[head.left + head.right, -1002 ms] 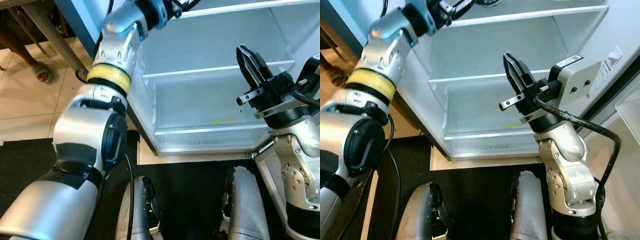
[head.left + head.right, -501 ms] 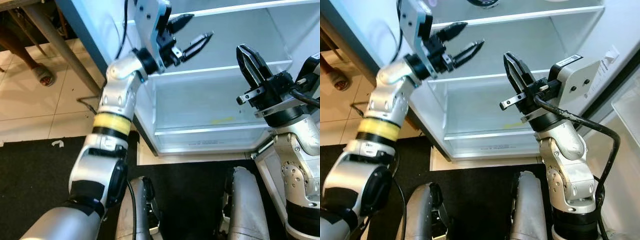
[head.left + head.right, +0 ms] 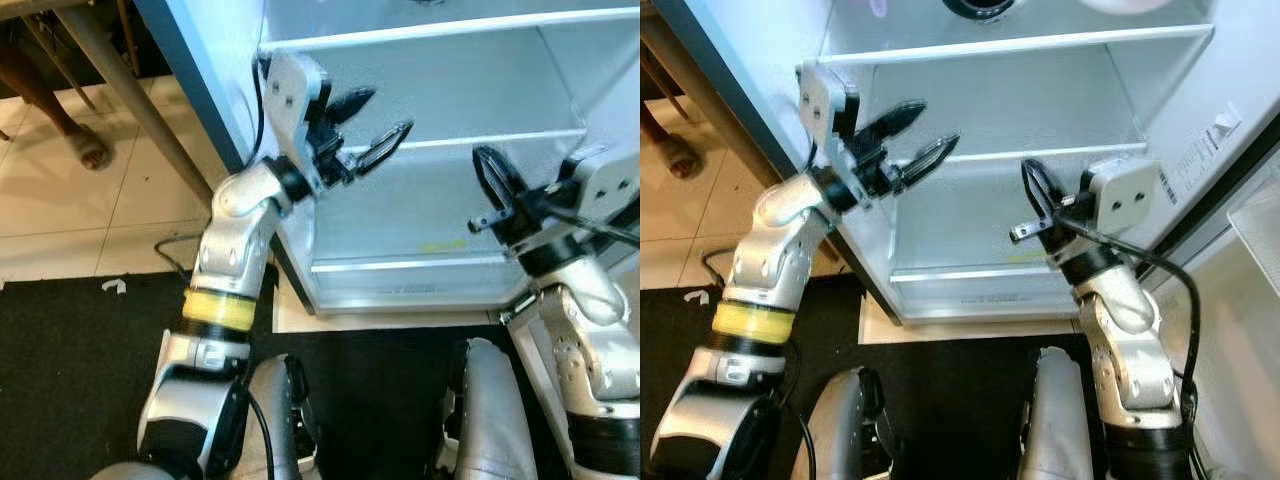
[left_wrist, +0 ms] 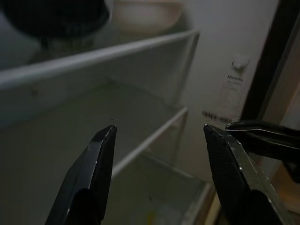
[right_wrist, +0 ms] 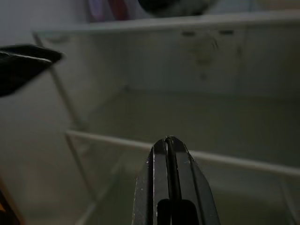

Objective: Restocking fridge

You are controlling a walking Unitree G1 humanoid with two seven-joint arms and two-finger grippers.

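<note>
While the fridge (image 3: 1160, 130) stands open before the robot, its smooth white interior shows flat glass shelves (image 3: 1040, 155) with pale front edges, the middle and lower ones bare. On the top shelf sit a dark rounded object (image 3: 985, 8) and a pale bowl-like shape (image 3: 1120, 4), both cut off by the frame. A small yellow mark (image 3: 445, 240) lies on the lowest shelf. Glossy cream floor tiles (image 3: 60, 220) lie to the robot's left, meeting a black mat (image 3: 70, 370) under its legs, and a slanted grey table leg (image 3: 120, 90) crosses the tiles.

The left gripper (image 3: 920, 135) reaches in at the middle shelf's height, its tapered black jaws spread apart and holding nothing. The right gripper (image 3: 1032, 185), on a jointed silver arm, hangs in front of the lower compartment with its jaws pressed together, also carrying nothing.
</note>
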